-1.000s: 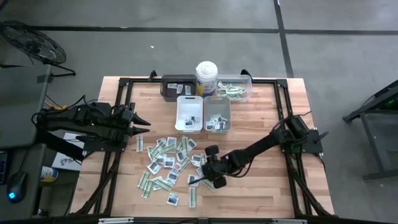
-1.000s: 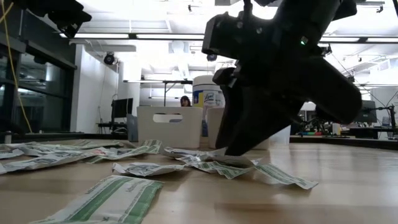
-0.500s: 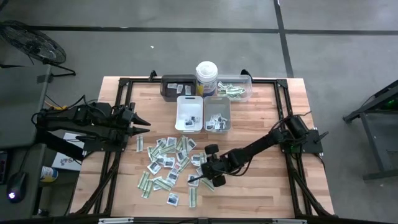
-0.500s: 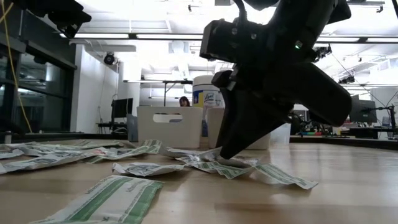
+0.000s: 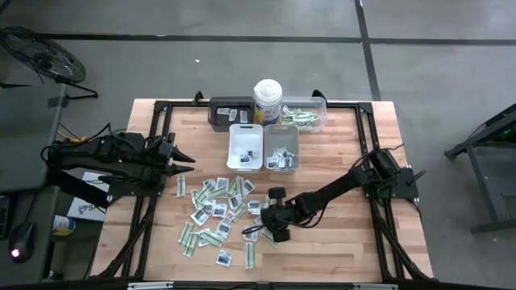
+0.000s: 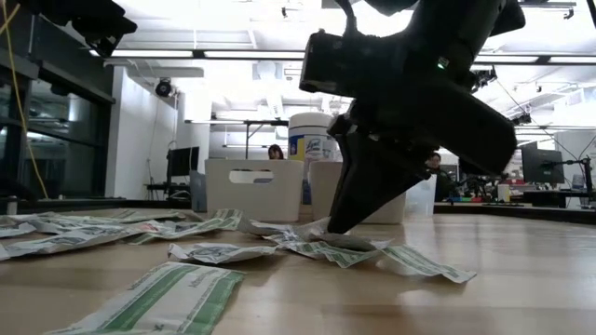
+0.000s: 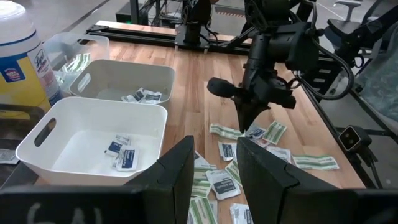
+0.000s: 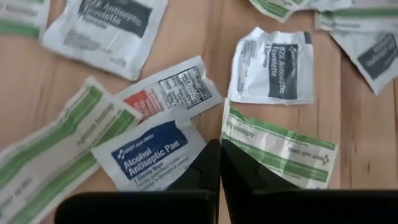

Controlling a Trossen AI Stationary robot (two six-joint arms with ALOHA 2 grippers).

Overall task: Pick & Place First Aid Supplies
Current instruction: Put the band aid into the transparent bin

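Note:
The first aid supplies (image 5: pixel 222 211) lie scattered flat on the wooden table: white sachets and green-striped strips. My right gripper (image 5: pixel 258 234) slants down onto the pile's right edge, shut; in the right wrist view its tips (image 8: pixel 219 146) stand where a blue alcohol pad sachet (image 8: pixel 149 152) meets a green-striped strip (image 8: pixel 280 146). My left gripper (image 7: pixel 214 162) hangs open above the table's left edge (image 5: pixel 187 159), holding nothing. My right gripper comes slanting down from the table's right side, its shut fingertips (image 6: pixel 333 226) down on the packets at the alcohol pad's corner (image 8: pixel 200 142) and the strip's end (image 8: pixel 231 127). The fingers hide whether an edge is pinched between them. Both packets lie on the table.
Two white trays (image 5: pixel 246 161) (image 5: pixel 281 133) with a few sachets stand beyond the pile. Behind them are a dark tray (image 5: pixel 214 113), a white canister (image 5: pixel 267 101) and a clear tray (image 5: pixel 318 117). Black frame rails (image 5: pixel 367 145) run along the table's sides.
My right gripper has shut its fingers over the packets at the pile's right edge and rolled a little about its own axis, staying at the same spot. The packets have not visibly shifted.

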